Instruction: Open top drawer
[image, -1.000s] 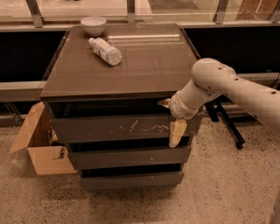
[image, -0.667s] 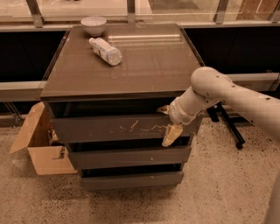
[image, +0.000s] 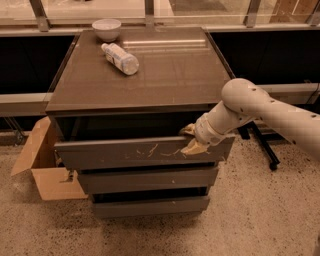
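Observation:
The top drawer is the tallest dark grey-brown front, with pale scratches across its middle. It stands pulled out a little, with a dark gap under the cabinet top. My gripper is at the right part of the drawer's upper edge. One tan finger is behind the front panel and the other finger lies on its face, so the panel's edge is clamped. My white arm comes in from the right.
A white bowl and a lying plastic bottle rest on the cabinet top. Two narrower drawers sit below, shut. An open cardboard box stands at the cabinet's left. A black wheeled stand leg is at the right.
My lower finger has swung up from hanging down the front panel to its upper edge. The drawer front has slid out a little and the gap above it is wider.

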